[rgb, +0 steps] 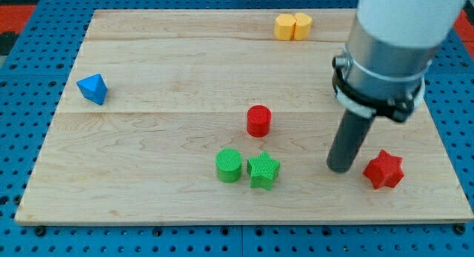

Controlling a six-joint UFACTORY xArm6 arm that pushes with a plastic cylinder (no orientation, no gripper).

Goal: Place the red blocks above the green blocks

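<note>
A red cylinder stands near the board's middle, just above the two green blocks. A green cylinder and a green star sit side by side, touching or nearly so, toward the view's bottom. A red star lies at the view's lower right. My tip is on the board just left of the red star, close to it, and well to the right of the green star.
Two yellow blocks sit together at the board's top edge. A blue block lies at the left. The wooden board rests on a blue pegboard. The arm's grey body covers the upper right.
</note>
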